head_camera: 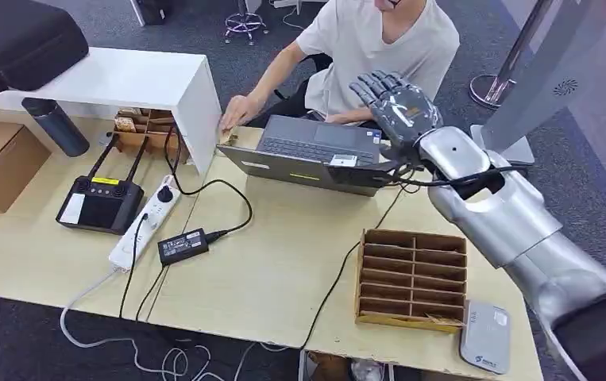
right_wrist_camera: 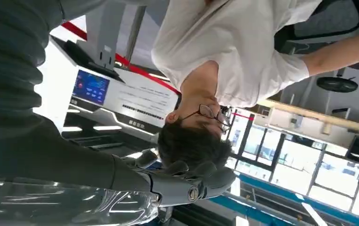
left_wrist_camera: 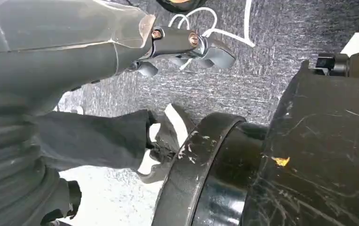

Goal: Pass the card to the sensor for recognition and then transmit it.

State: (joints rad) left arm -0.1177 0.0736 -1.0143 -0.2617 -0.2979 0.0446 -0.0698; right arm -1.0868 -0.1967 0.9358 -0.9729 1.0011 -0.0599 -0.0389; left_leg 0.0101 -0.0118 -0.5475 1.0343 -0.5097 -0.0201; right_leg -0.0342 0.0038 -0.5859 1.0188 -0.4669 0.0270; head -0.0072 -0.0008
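Sensor (head_camera: 486,337) at table (head_camera: 283,270) corner, well apart from right hand (head_camera: 395,104).

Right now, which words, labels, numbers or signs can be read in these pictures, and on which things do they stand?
No text can be read here.
Yellow label on the black remote controller: too small.
White label on the power adapter: too small.
Print on the grey card reader: blurred.
Stickers on the laptop: too small.
Blue screen and white panel on the kiosk: blurred.
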